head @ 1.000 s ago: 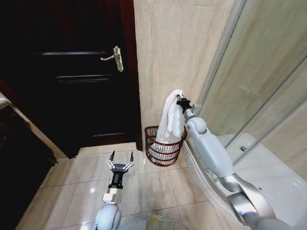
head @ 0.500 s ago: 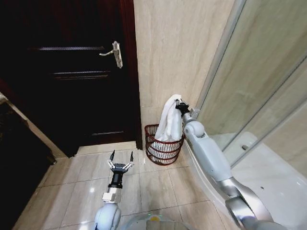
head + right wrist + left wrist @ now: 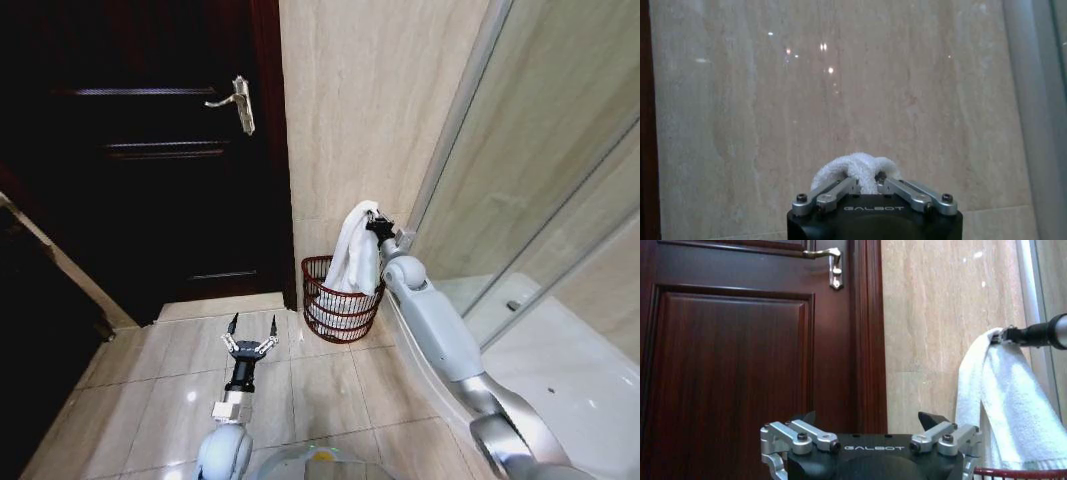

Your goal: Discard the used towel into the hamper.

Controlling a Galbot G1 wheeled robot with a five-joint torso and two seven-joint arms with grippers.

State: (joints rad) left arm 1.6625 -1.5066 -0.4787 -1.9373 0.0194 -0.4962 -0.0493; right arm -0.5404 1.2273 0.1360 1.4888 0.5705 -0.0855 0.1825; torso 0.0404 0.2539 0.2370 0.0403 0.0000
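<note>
Here the dark wooden door [image 3: 150, 160] is taking up the robot's left side of the head view, with its metal lever handle [image 3: 238, 102] near the frame, and a beige tiled wall [image 3: 370, 110] is standing beside it. A glass shower screen [image 3: 540, 170] is slanting away on the right, and pale floor tiles [image 3: 170, 390] are lying below.

The right arm [image 3: 440, 330] is reaching forward and up toward the wall corner. The right gripper [image 3: 376, 226] is pinching the top fold of the white towel [image 3: 356, 255]; in the right wrist view its fingers [image 3: 840, 189] are closing tightly around a bunched knot of the cloth [image 3: 857, 167], close to the tiled wall. The towel is hanging straight down from that grip, and its lower end is dropping inside the hamper [image 3: 338, 300].

The hamper, a dark red-brown ribbed basket, is sitting on the floor against the wall, between the door frame and the shower screen. In the left wrist view the towel [image 3: 1007, 405] is draping down to the basket's rim [image 3: 1020, 472] at the picture's edge.

The left gripper [image 3: 250, 335] is hovering low over the floor tiles, well apart from the hamper, with its fingers [image 3: 803, 432] spreading wide and holding nothing.
</note>
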